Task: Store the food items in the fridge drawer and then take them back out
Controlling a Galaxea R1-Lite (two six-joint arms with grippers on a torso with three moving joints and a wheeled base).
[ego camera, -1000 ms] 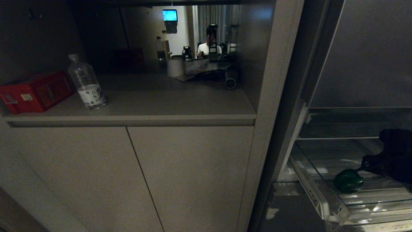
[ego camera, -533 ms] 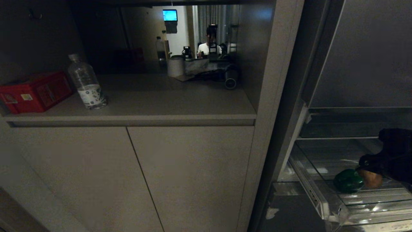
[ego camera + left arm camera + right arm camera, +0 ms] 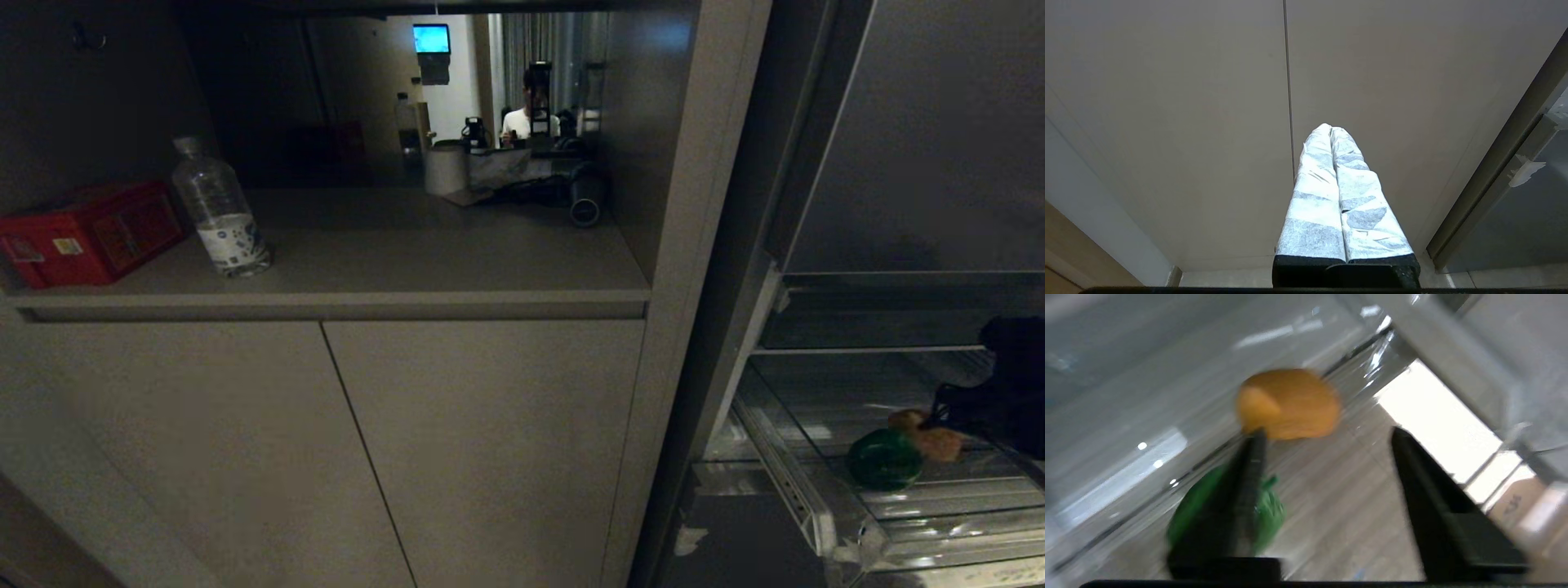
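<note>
Because both foods now sit in the drawer, we think the putting-in part is about done, and the next job is to lift them back out.

Far to the left of the drawer, on the shelf, stand a red box and a water bottle. We leave those alone. Our left gripper is pressed closed with nothing in it, parked in front of the cupboard doors, left of the drawer.

Inside the drawer, the green pepper lies near the left wall. The brown potato lies just to its right, touching it or nearly so. Our right gripper is a little further right, above the drawer floor, with its jaws apart and nothing between them. In the right wrist view one finger crosses in front of the pepper.

To do this well, we should let the potato settle first, because round things roll on the smooth ribs. Then we come straight down over one food, keep the jaws wide, and stay away from the clear walls. We should squeeze across the middle, so the other food does not get pushed.
</note>
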